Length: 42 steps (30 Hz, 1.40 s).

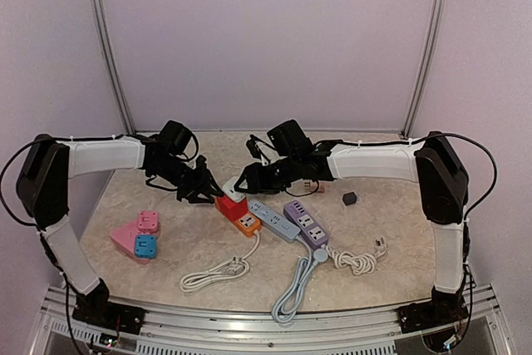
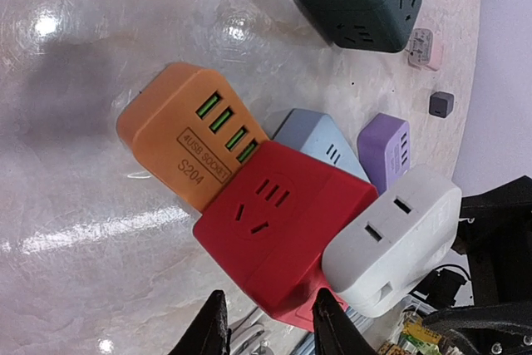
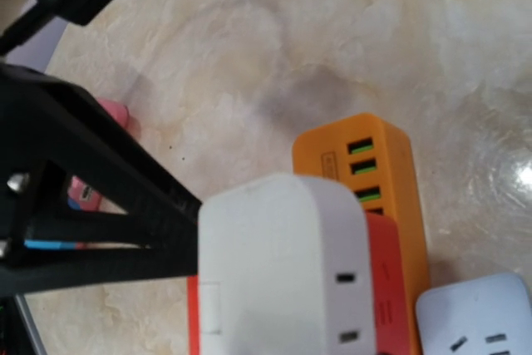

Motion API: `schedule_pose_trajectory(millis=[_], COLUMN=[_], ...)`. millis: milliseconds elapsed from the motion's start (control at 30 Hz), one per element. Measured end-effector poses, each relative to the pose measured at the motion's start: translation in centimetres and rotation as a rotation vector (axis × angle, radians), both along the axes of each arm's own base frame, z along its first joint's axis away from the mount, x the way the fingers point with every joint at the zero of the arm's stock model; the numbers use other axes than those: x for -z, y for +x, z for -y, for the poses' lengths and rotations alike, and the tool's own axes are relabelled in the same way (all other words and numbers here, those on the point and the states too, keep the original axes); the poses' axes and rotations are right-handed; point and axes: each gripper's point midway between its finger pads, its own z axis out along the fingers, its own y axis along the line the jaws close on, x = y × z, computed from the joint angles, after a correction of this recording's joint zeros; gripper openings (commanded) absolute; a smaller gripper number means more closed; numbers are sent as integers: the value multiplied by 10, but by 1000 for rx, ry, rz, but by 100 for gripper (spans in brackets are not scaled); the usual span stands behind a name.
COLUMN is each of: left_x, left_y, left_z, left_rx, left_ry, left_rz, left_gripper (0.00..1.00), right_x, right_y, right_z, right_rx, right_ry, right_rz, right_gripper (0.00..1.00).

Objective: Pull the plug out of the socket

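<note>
Top cam: fixed, high and behind, looking down across the whole worktop. Wrist cams: both close in, angled down at it from opposite sides. All three overlap on white plug, red socket and orange USB block at centre.

White plug, red socket cropped (bottom edge).

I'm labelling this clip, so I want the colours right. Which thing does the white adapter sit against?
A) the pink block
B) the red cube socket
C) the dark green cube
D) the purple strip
B: the white adapter sits flush against the red cube socket, which itself lies next to the orange USB block.
</note>
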Motion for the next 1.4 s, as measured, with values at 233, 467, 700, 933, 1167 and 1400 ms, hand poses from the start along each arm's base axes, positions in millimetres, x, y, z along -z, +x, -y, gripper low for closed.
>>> schedule_pose_trajectory(millis=[233,467,700,933,1167,1400], left_x=[3,2,2,2,2,2], left_y=[-2,5,8,9,9,8], left_z=[6,11,15,17,22,26], left_rx=[13,12,18,21,30,38], left_ry=[2,-1,1,1,3,1], left_rz=[-6,-1,0,2,10,15], left_gripper=[24,20,19,19,19,19], right_x=[2,4,7,2,-21,-15], right_y=[1,6,5,6,-1,-6], right_z=[1,3,3,3,-12,-16], right_rx=[14,44,72,102,97,84], right_ry=[-3,-29,-74,-131,-139,-131], right_rz=[-4,24,61,111,182,154], right_gripper=[43,42,39,34,33,33])
